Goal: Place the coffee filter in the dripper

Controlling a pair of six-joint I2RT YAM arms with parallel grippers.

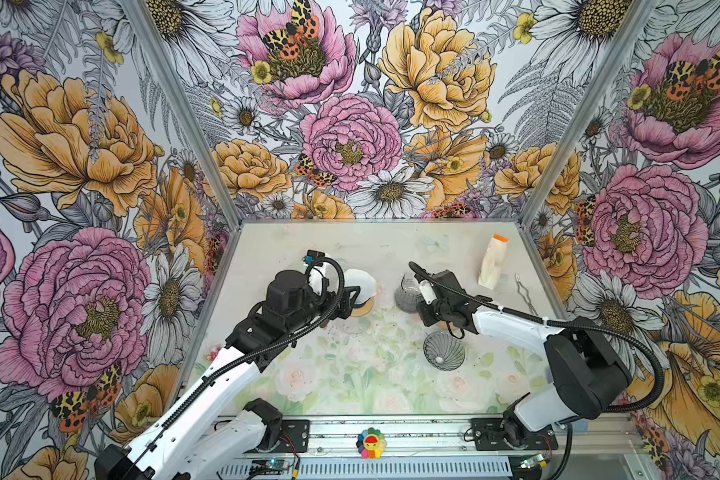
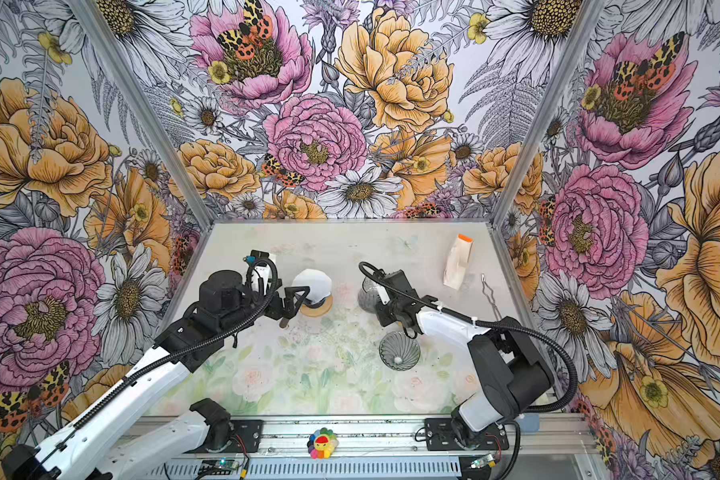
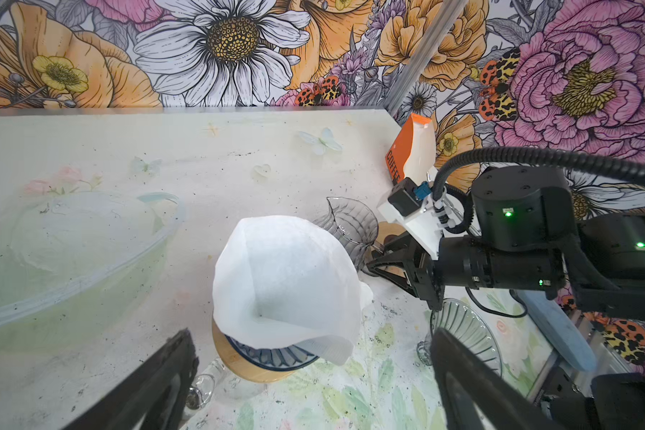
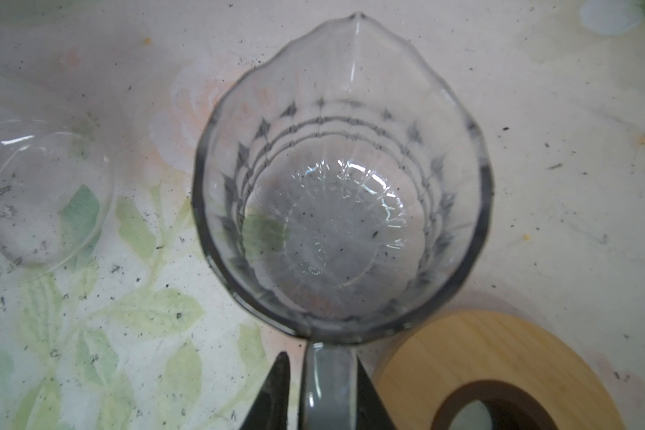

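One coffee filter (image 3: 283,283), likely featherlight and floppy, sits in the wooden-ringed dripper; pinch its rim softly; left gripper (image 3: 311,331) gapes empty, right gripper (image 4: 321,357) straddles the pitcher (image 4: 343,186) handle, grip unclear.

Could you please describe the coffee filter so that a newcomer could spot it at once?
On the flowered table, look slightly left of centre, in front of the open left claw. There a wooden-ringed base carries the coffee filter: a white paper cone, opaque and soft-edged, unlike the clear glass pitcher beside it.
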